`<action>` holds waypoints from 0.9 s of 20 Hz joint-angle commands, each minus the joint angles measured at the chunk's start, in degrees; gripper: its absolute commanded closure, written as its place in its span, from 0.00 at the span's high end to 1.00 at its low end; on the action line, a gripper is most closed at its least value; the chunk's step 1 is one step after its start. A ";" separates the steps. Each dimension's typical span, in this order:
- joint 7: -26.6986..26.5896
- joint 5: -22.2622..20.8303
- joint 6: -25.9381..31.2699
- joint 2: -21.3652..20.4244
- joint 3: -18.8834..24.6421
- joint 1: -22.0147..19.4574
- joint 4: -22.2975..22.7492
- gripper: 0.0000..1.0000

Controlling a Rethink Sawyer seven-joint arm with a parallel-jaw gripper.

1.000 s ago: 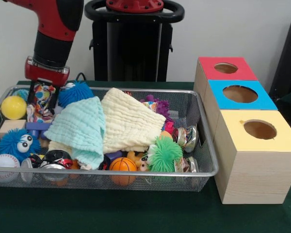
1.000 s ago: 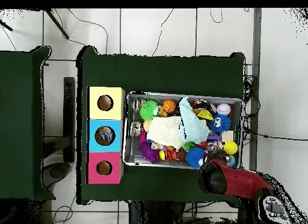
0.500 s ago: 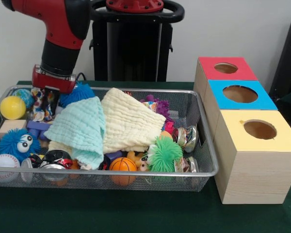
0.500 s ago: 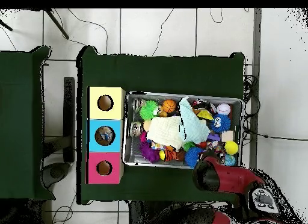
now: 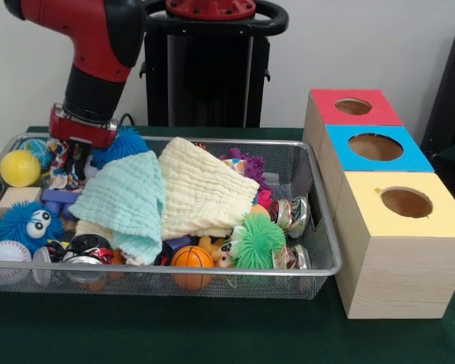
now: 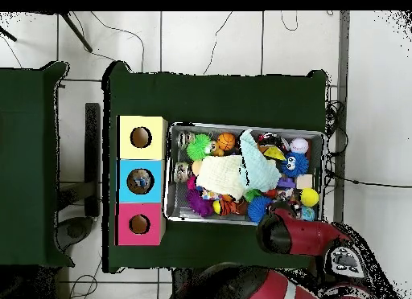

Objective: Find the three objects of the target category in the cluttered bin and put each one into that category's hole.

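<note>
Front view: my gripper (image 5: 70, 154) is hanging low over the far left corner of the wire-mesh bin (image 5: 212, 271), with my red and black arm (image 5: 98, 53) coming down from the top left. A multicolored patterned cloth toy (image 5: 63, 163) is sitting right at my gripper, but I cannot tell whether I am clamping it or just hovering against it. The bin is sitting on the green table (image 5: 212, 337), left of the three boxes and just beside them. The yellow-topped box (image 5: 398, 250) is standing nearest the camera, the blue-topped box (image 5: 375, 155) behind it, the red-topped box (image 5: 350, 110) farthest back, each with a round hole on top.

Inside the bin, a mint cloth (image 5: 125, 201) is overlapping a cream cloth (image 5: 201, 189) across the middle. A yellow ball (image 5: 20, 167) is lying in the far left corner, beside my gripper. A blue fuzzy toy with eyes (image 5: 23, 221) is sitting at the left, a baseball (image 5: 7, 259) in the near left corner. A small basketball (image 5: 192, 259) is resting against the near wall, a green spiky ball (image 5: 258, 241) right of it. A blue spiky ball (image 5: 121, 144) is showing just right of my gripper.

Overhead view: my arm (image 6: 298, 235) is covering the bin's (image 6: 172, 171) corner nearest my base, hiding my gripper.
</note>
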 commanded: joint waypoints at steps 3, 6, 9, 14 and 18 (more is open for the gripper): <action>2.68 0.49 11.30 -13.55 9.78 -3.41 5.64 0.00; 0.45 3.21 18.54 -22.51 12.35 -3.74 9.95 0.00; -0.37 5.69 24.63 -27.08 13.05 -2.72 11.00 0.00; 0.51 8.75 31.61 -30.89 13.65 -0.92 10.00 0.00; 4.55 10.27 33.19 -29.88 13.15 1.90 8.13 0.00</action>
